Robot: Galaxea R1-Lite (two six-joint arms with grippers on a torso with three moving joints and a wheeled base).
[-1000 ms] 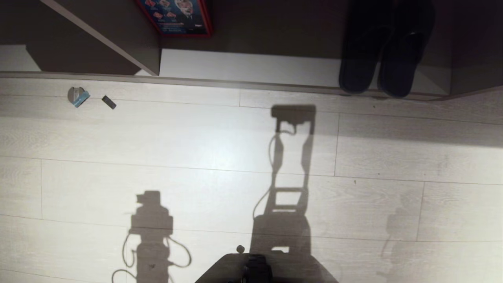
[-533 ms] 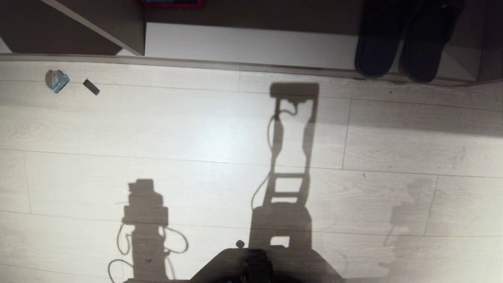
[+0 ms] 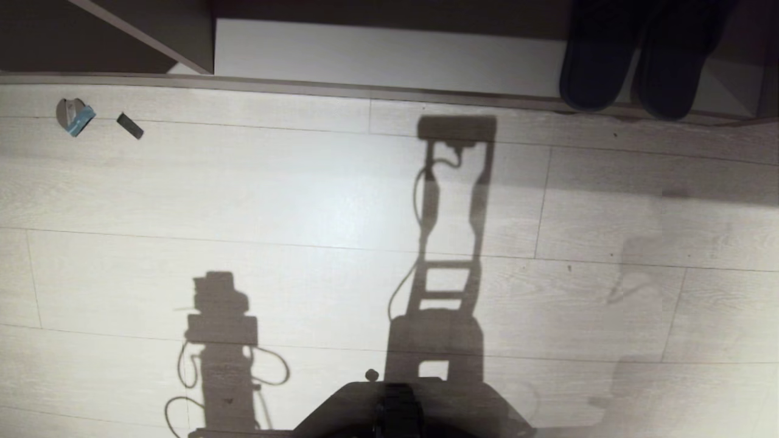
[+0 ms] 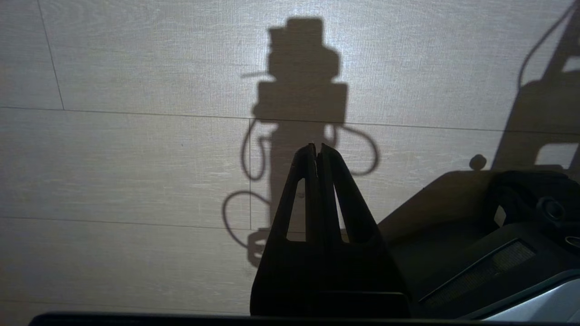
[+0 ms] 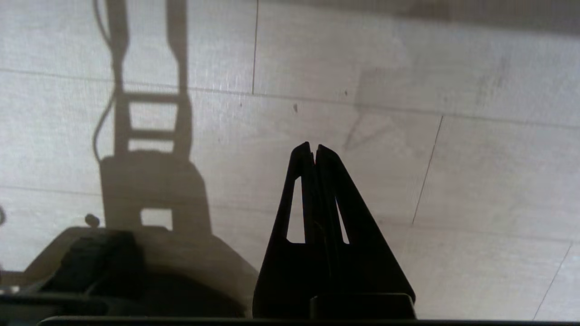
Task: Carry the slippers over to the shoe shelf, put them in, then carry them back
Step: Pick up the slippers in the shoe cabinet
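A: Where is the pair of dark grey-black fabric slippers point(image 3: 639, 67)?

B: Side by side on the pale base board of the taupe wood-grain shoe shelf point(image 3: 389, 58), at its right end, heels at the front edge above the pale plank floor point(image 3: 292, 182).

A: And the grippers?

B: The left gripper point(image 4: 316, 147) hangs over bare floor, fingertips pressed together, empty. The right gripper point(image 5: 313, 147) is likewise clenched on nothing.

A: Anything else?

B: A small grey-and-blue scrap point(image 3: 74, 115) and a dark chip point(image 3: 130, 126) lie near the shelf's left front edge.
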